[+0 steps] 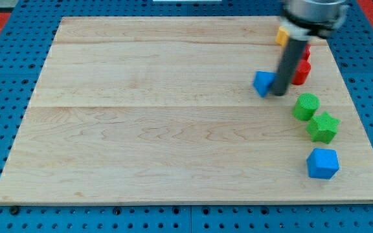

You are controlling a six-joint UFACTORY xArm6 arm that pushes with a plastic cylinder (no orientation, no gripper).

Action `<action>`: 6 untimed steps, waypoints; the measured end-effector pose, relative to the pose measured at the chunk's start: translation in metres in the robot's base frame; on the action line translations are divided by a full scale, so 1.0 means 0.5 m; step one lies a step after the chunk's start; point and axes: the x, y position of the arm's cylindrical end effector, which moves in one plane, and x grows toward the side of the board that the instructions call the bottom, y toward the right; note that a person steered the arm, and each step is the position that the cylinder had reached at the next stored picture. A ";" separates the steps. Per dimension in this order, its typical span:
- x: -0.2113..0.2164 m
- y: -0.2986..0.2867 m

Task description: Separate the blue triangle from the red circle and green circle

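The blue triangle [262, 83] lies on the wooden board at the upper right. My tip [280, 94] touches its right side. The red circle [301, 72] sits just right of the rod, partly hidden by it. The green circle [305, 106] lies lower right of my tip, a short gap away. The blue triangle is left of both circles, with the rod between it and the red circle.
A green star-shaped block [322, 127] touches the green circle's lower right. A blue cube-like block [322, 163] lies below it. A yellow block [282, 35] and another red block [305, 52] sit near the board's top right, partly hidden by the arm. The board's [141, 129] right edge is close.
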 end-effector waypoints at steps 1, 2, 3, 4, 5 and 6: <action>-0.017 -0.098; -0.017 0.012; -0.048 0.008; -0.100 -0.083; -0.117 -0.231; 0.099 -0.147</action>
